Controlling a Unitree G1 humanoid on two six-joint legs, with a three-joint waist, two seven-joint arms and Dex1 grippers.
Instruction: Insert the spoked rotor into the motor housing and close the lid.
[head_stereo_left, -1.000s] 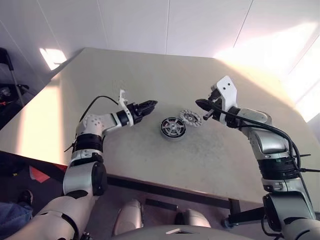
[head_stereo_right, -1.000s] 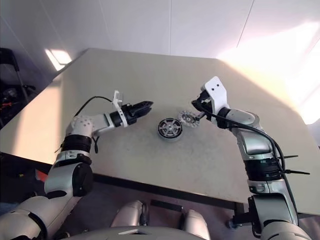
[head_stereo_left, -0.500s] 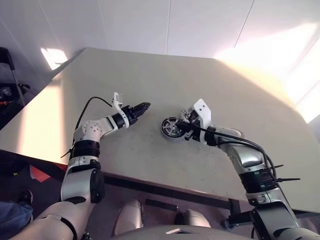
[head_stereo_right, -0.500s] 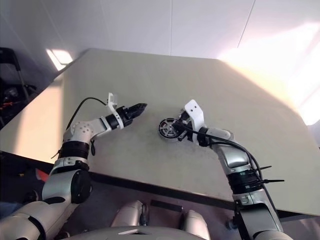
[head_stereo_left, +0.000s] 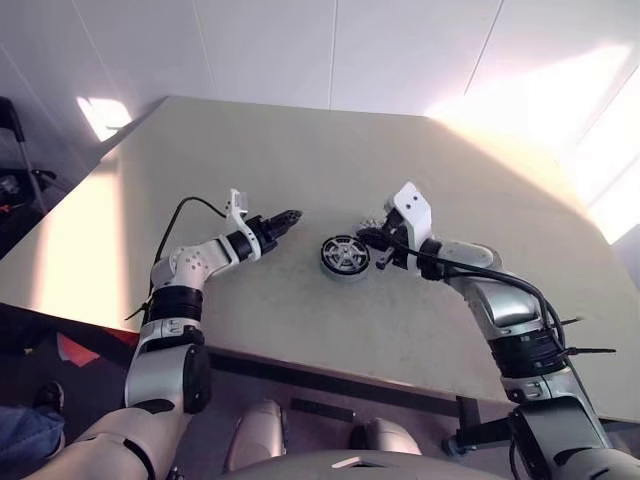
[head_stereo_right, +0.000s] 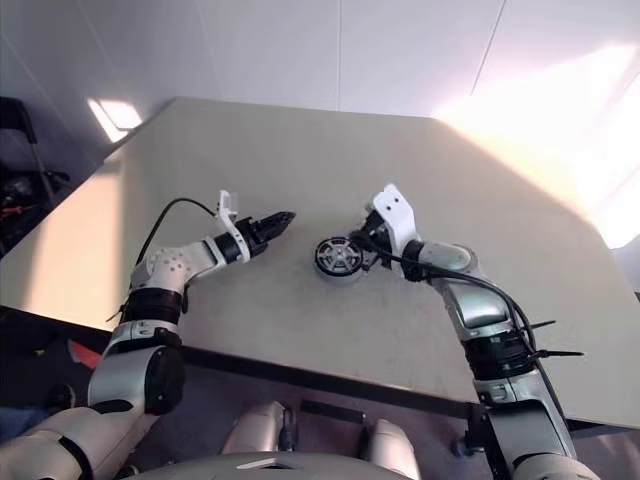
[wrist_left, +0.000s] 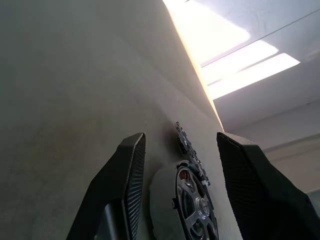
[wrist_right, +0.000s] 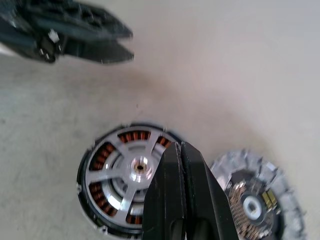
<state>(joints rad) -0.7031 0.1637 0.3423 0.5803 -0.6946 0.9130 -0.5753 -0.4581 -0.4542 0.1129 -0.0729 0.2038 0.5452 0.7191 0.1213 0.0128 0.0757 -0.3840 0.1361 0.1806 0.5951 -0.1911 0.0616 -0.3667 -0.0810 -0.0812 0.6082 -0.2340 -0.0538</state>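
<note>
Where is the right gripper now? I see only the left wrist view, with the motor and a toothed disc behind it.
Observer: The right gripper hangs over the motor housing's rim, on the side facing the lid.
Operator: Is it open?
Observer: No, its fingers are pressed together, holding nothing.
Operator: Is the spoked rotor already inside?
Observer: Yes, the spoked rotor sits in the housing, coppery windings showing between its spokes.
Operator: And the lid?
Observer: It lies flat on the table, beside the housing, not on it.
</note>
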